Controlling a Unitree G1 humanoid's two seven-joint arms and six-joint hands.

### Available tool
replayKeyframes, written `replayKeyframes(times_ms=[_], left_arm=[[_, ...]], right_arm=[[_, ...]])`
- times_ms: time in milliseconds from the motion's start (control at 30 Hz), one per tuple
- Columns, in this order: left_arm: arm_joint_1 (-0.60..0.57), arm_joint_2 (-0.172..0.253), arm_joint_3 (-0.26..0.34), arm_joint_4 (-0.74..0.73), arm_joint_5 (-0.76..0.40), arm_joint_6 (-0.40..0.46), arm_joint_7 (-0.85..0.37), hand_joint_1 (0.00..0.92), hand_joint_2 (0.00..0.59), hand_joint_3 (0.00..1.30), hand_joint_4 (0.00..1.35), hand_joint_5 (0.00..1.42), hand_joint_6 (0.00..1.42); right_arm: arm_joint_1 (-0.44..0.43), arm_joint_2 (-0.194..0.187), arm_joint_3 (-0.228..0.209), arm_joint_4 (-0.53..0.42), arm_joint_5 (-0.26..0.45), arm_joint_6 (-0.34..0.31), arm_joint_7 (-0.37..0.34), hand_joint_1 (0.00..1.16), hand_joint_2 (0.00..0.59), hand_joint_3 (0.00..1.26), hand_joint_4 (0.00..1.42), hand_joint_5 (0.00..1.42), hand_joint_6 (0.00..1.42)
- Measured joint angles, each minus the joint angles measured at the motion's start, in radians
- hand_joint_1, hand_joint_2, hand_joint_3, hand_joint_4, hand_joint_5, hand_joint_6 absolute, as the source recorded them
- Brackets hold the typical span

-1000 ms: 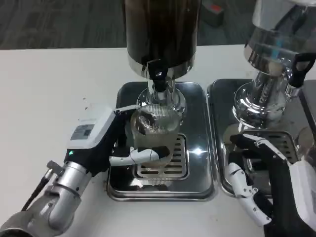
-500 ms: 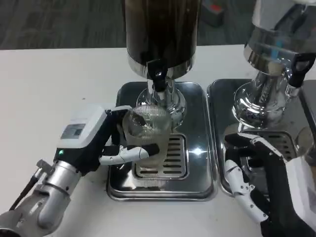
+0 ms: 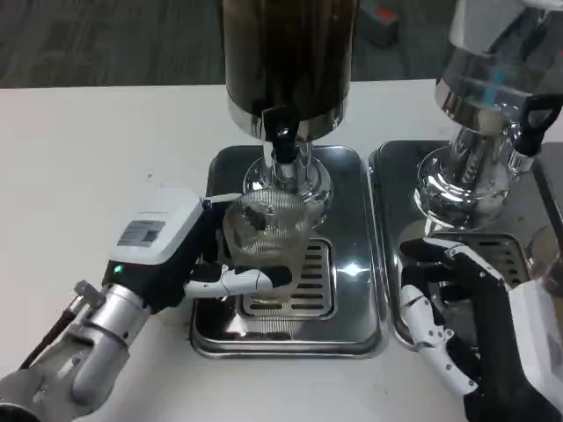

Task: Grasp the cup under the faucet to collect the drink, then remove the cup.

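Observation:
A clear ribbed glass cup [image 3: 266,230] is held by my left hand [image 3: 189,255], whose fingers wrap around its lower part. The cup sits over the drip tray [image 3: 288,336], just in front of and slightly left of the black faucet [image 3: 281,132] of the dark drink dispenser [image 3: 288,53]. My right hand [image 3: 466,321] rests low at the right with its fingers apart, holding nothing, over the neighbouring tray.
A second dispenser [image 3: 497,105] with a shiny chrome base stands at the right on its own tray [image 3: 391,264]. White table surface [image 3: 88,176] lies to the left. The slotted grate [image 3: 299,286] sits under the cup.
My left hand shifted the cup slightly left and back toward the right, staying in front of the faucet. The right hand has barely moved.

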Motion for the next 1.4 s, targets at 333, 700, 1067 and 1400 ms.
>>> replayKeyframes(times_ms=[333,700,1067,1400], left_arm=[[0.005,-0.01,-0.003,-0.065,0.032,0.013,0.008,0.107,0.057,0.46,0.78,0.93,1.14],[0.041,0.03,0.019,-0.084,0.028,0.03,0.011,0.063,0.042,0.42,0.7,0.85,1.03],[0.106,0.059,0.08,-0.139,0.019,0.012,0.057,0.003,0.017,0.27,0.49,0.61,0.76],[0.233,0.148,0.212,-0.308,-0.098,-0.094,0.049,0.0,0.052,0.31,0.39,0.44,0.54]], right_arm=[[0.001,0.0,0.001,0.004,0.002,0.0,0.0,0.29,0.438,0.46,0.38,0.43,0.49],[-0.002,0.0,0.001,0.013,0.011,0.0,0.0,0.29,0.438,0.47,0.39,0.44,0.49],[-0.012,-0.001,0.0,0.021,0.015,0.0,0.0,0.29,0.438,0.48,0.39,0.43,0.49],[-0.012,0.001,0.001,0.021,0.018,0.001,0.0,0.29,0.438,0.48,0.39,0.43,0.49]])
